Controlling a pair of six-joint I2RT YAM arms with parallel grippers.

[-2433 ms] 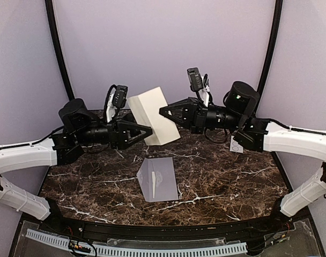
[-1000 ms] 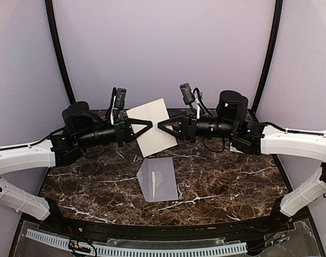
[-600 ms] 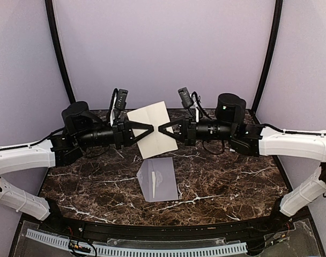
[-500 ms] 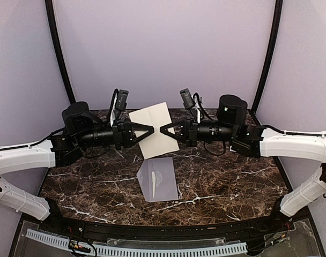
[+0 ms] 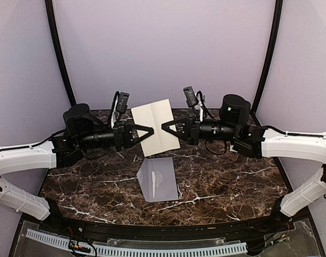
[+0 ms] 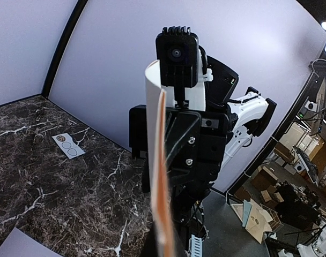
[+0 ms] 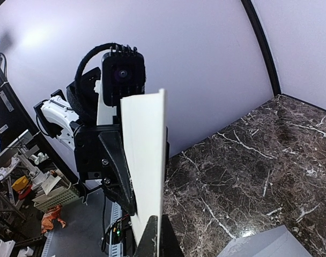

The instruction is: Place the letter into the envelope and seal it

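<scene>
The letter (image 5: 154,126), a cream folded sheet, is held upright in the air above the back of the table. My left gripper (image 5: 151,130) is shut on its left edge and my right gripper (image 5: 163,127) is shut on its right edge, tips facing each other. In the left wrist view the letter (image 6: 159,176) shows edge-on, running down into my left gripper (image 6: 163,243). The right wrist view shows the letter (image 7: 144,160) rising from my right gripper (image 7: 158,236). The grey-lavender envelope (image 5: 157,179) lies flat on the table below, nearer the front, untouched.
The dark marble table (image 5: 227,179) is ringed by lavender walls and two black posts. A small white sticker sheet with circles (image 6: 68,145) lies on the table near the right arm. An envelope corner (image 7: 275,243) shows at the right wrist view's lower edge.
The letter has shifted slightly right and stands more upright. The right arm dipped a little; the left gripper stayed about in place. Both grippers are now shut on the sheet.
</scene>
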